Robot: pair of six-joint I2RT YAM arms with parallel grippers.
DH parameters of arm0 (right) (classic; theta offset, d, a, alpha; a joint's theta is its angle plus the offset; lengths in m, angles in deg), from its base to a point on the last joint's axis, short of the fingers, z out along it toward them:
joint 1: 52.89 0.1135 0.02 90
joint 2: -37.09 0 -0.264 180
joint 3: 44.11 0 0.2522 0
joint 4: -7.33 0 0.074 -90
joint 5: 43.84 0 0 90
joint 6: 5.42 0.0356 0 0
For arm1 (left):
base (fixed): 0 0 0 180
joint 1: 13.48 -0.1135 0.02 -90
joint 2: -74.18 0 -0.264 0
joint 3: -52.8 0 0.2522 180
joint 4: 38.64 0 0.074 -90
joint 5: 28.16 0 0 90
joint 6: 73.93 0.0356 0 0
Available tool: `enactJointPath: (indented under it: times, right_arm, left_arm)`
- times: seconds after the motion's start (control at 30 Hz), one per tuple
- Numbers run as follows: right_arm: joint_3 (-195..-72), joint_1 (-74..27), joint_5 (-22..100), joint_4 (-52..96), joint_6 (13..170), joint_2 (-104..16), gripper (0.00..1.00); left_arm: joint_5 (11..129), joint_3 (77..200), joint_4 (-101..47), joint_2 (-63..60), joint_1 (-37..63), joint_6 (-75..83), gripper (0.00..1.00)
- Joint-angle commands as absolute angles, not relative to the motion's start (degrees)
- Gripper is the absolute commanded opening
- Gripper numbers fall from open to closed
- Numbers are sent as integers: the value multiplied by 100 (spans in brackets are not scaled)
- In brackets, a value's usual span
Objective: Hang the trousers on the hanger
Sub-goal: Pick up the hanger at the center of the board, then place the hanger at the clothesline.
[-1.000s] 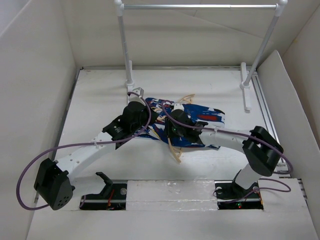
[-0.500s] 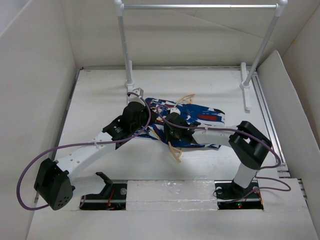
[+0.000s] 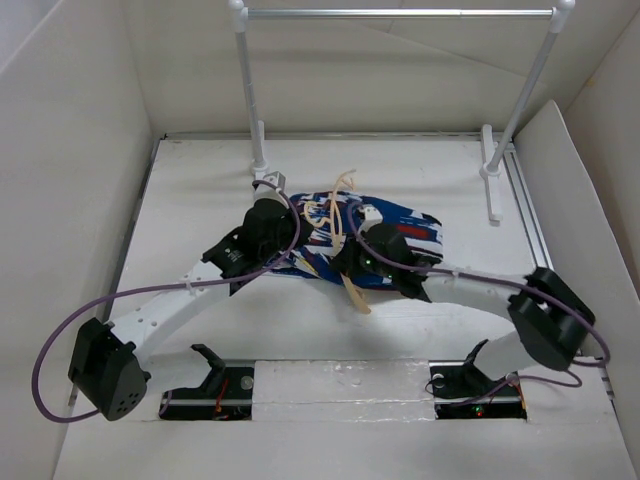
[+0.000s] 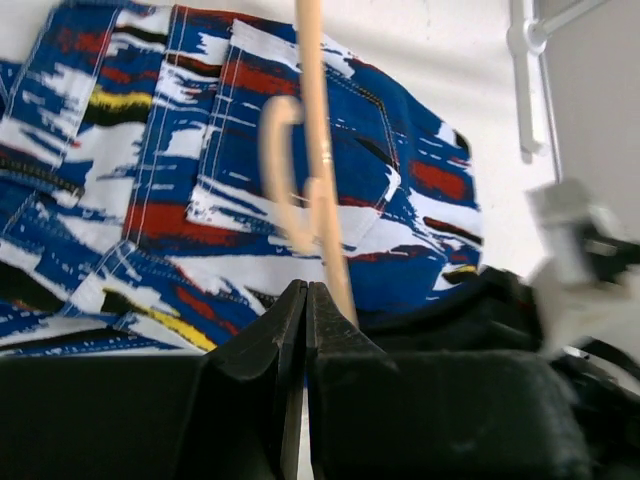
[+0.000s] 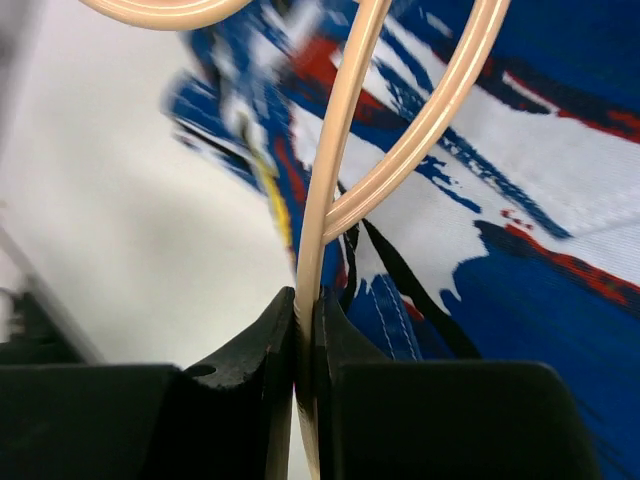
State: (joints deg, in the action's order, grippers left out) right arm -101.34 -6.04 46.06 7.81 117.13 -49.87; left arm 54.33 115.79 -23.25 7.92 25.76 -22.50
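The trousers [image 3: 408, 236] lie folded on the table's middle, bright blue with white, red and yellow streaks. They also show in the left wrist view [image 4: 170, 200] and the right wrist view [image 5: 540, 240]. The pale tan hanger [image 3: 337, 205] stands tilted over their left part. My right gripper [image 3: 347, 270] is shut on one thin bar of the hanger [image 5: 335, 150], the bar pinched between its jaws [image 5: 308, 300]. My left gripper [image 3: 298, 243] hovers just left of the hanger [image 4: 318, 150], its jaws [image 4: 306, 295] pressed together with nothing seen between them.
A grey metal rail [image 3: 400, 13] on white posts spans the back, with feet at back left [image 3: 260, 162] and back right [image 3: 491, 170]; one post foot shows in the left wrist view [image 4: 525, 80]. White walls enclose the table on three sides.
The right arm has swung, its elbow moving right and nearer. The hanger has turned with it; its top now points toward the back, and it stands higher over the trousers. The left arm has barely moved.
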Motion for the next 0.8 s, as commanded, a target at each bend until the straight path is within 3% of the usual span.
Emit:
enactJointPath:
  times: [0.0, 0.27, 0.43, 0.7, 0.77]
  right_arm:
    - [-10095, -824, 4212, -369, 11437, -3930, 0]
    - [-9743, -1799, 3579, -949, 12043, -2384, 0]
    - [-10032, -2870, 2528, -1282, 13009, -2294, 0]
    - [-12254, -3873, 1795, -45, 13511, -2706, 0]
    - [-12861, -4259, 1663, 191, 13512, -2979, 0]
  left_arm:
    - [5515, 12070, -2321, 888, 2510, -2120, 0]
    - [5560, 12465, -2180, 809, 2457, -2032, 0]
    - [5604, 12667, -2162, 809, 2457, -2006, 0]
    - [6034, 13072, -2320, 642, 2457, -1927, 1]
    - [6096, 13011, -2355, 677, 2457, -1883, 10]
